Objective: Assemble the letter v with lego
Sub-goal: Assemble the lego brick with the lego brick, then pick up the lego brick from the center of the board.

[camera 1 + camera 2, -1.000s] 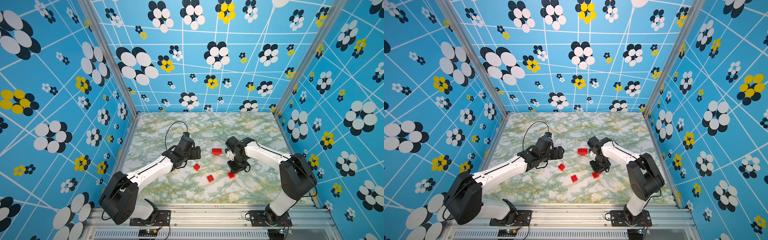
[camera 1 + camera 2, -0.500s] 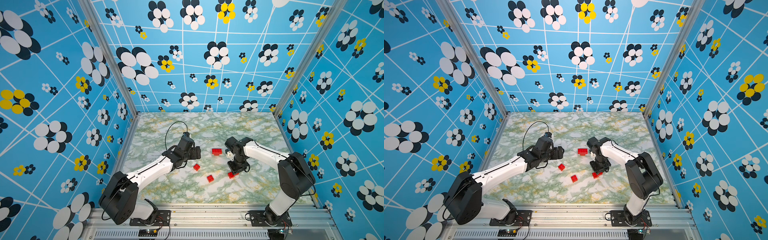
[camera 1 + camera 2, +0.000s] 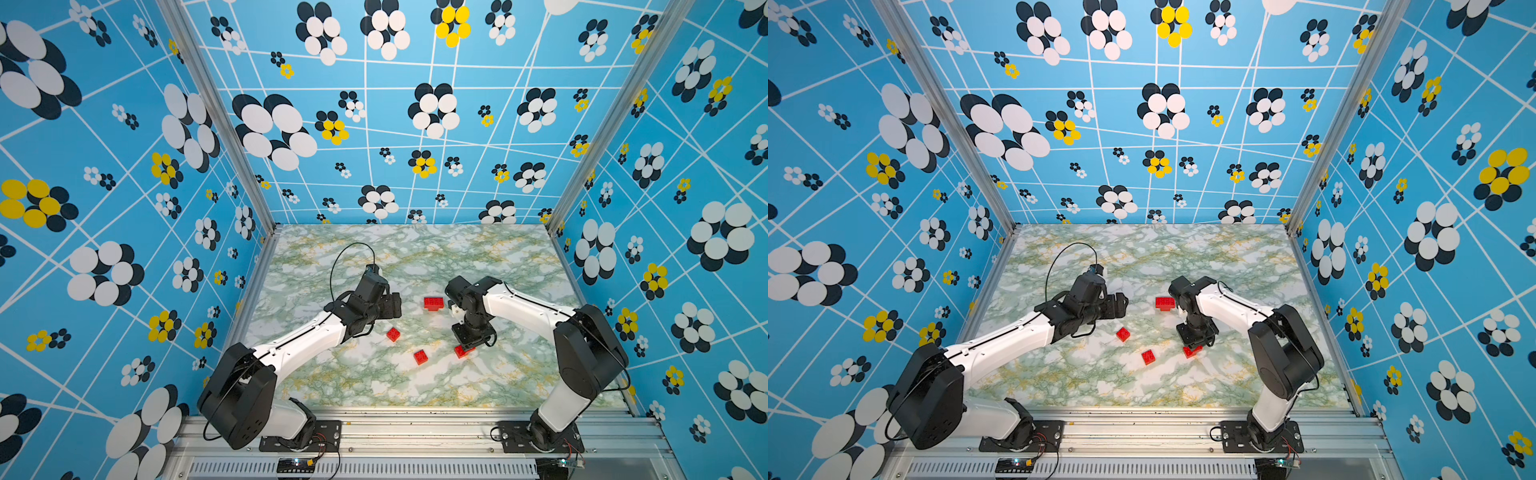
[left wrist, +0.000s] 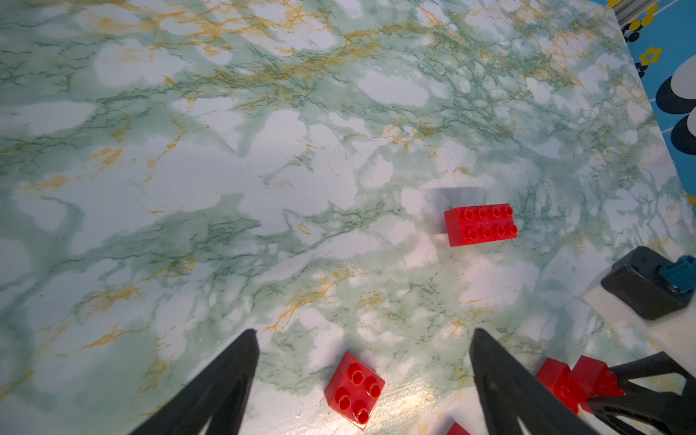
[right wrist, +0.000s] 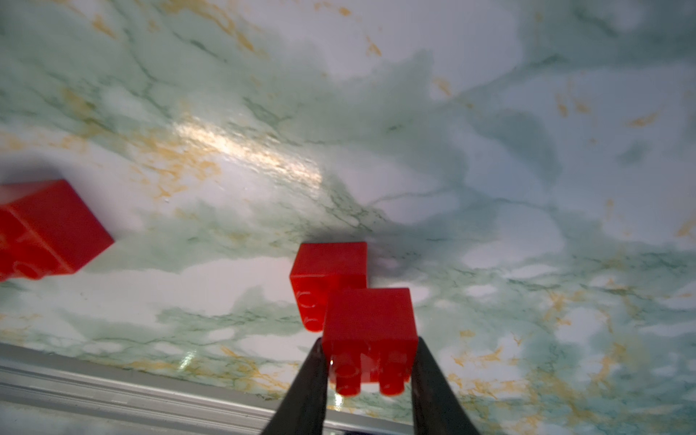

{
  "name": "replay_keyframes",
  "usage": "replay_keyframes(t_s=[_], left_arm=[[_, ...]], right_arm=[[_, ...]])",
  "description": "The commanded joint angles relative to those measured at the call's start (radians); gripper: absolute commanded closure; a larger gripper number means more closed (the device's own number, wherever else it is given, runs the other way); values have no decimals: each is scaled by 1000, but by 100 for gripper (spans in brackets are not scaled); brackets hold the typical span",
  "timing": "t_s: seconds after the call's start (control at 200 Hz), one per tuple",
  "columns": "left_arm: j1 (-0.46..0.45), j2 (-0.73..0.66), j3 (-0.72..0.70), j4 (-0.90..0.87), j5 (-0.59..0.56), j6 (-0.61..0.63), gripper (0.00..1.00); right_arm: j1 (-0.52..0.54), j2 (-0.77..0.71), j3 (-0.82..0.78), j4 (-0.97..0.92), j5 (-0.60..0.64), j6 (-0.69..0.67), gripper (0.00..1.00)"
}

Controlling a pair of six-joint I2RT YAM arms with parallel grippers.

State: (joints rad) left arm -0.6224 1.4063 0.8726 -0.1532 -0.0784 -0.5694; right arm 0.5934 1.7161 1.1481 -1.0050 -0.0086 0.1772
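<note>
- Both top views look steeply down from high above the near edge, sharing the whole green-veined marble-patterned tabletop (image 3: pixel 415 386).
- The left wrist camera looks low across it rightwards, sharing a long red studded plastic brick (image 4: pixel 480 225) with both top views.
- The right wrist camera hangs very close, facing down past a small red square brick (image 5: pixel 369 320).

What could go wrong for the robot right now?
The right fingers pinch only one small brick. The second brick seems joined to it by a partial overlap, so it might pop off when pressed down. The open left fingers hover over a loose brick close by, so both pairs of fingers could collide.
</note>
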Motion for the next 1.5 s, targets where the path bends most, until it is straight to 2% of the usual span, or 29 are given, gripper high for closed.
replay_keyframes(t_s=[0.0, 0.45, 0.695, 0.755, 0.86, 0.954, 1.054, 1.114, 1.154, 1.229, 1.284, 1.354, 1.424, 1.494], left_arm=[[-7, -17, -6, -10, -14, -10, 11], [-7, -25, -12, -13, -17, -12, 11], [-7, -23, -10, -9, -15, -14, 11], [-7, -21, -9, -11, -15, -13, 11], [-7, -23, -10, -13, -15, -13, 11], [-7, -28, -14, -9, -17, -12, 11], [-7, -30, -16, -9, -16, -11, 11], [-7, -28, -16, -6, -15, -12, 11], [-7, -26, -16, -4, -12, -10, 11], [-7, -25, -12, -2, -9, -9, 11], [-7, -27, -12, -2, -9, -7, 11], [-7, -30, -15, -3, -12, -6, 11], [-7, -36, -19, -4, -16, -6, 10], [-7, -38, -23, -4, -22, -3, 10]], right_arm=[[6, -1, -3, 1, 22, 21, 89], [15, 36, -30, 11, 99, 45, 89], [16, 33, -74, 67, 69, 95, 87], [15, 21, -62, 58, 76, 107, 80], [16, -24, -32, 38, 78, 126, 53], [15, -70, -4, 14, 78, 130, 35], [15, -110, 23, -9, 81, 125, 29], [3, -114, 36, -10, 86, 118, 30], [-11, -103, 46, -9, 95, 110, 35], [-46, -62, 75, -7, 98, 87, 60], [-68, -28, 96, -1, 91, 71, 72], [-79, 10, 115, 7, 87, 51, 75], [-90, 48, 124, 12, 86, 46, 83], [-96, 74, 119, 26, 65, 50, 84]])
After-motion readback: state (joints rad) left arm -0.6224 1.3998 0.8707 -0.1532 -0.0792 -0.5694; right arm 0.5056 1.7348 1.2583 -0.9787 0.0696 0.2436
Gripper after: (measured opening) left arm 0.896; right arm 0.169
